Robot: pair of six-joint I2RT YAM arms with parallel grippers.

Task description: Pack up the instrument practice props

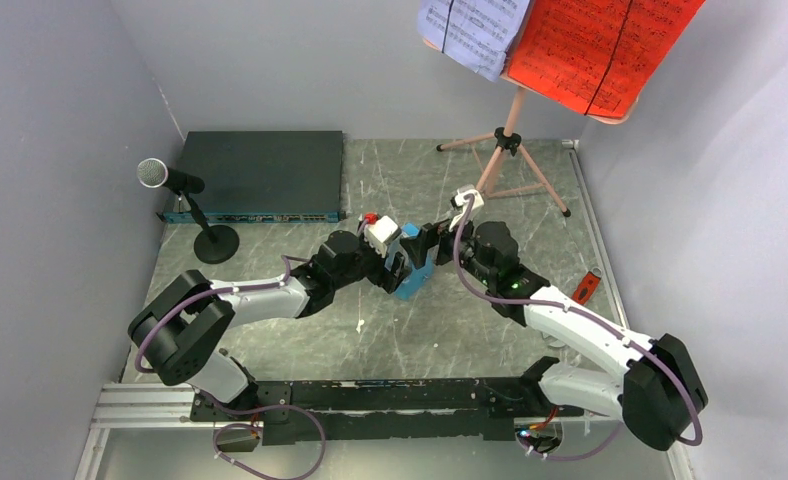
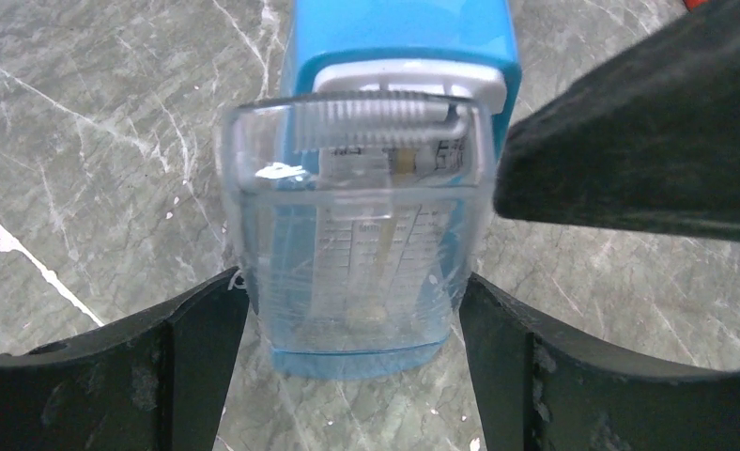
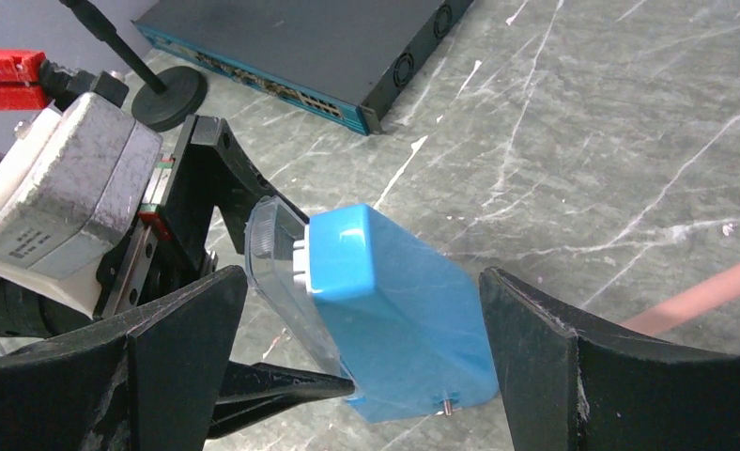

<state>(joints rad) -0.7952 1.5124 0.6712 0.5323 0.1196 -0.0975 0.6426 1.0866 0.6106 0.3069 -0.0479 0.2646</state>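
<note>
The blue metronome (image 1: 413, 278) with its clear front cover (image 2: 357, 254) stands tilted on the table between both grippers. My left gripper (image 2: 352, 282) is open, its fingertips close beside the cover's lower edges. My right gripper (image 3: 362, 277) is wide open on the opposite side, both fingers apart from the blue body (image 3: 404, 319). The black microphone (image 1: 155, 173) stands on its round base at the left. The pink music stand (image 1: 510, 140) at the back right carries a lavender sheet (image 1: 475, 25) and a red sheet (image 1: 600, 45).
A large flat black box (image 1: 260, 172) lies at the back left, beside the microphone base (image 1: 216, 243). A red-handled tool (image 1: 588, 287) lies near the right wall. Grey walls close in the left, back and right sides.
</note>
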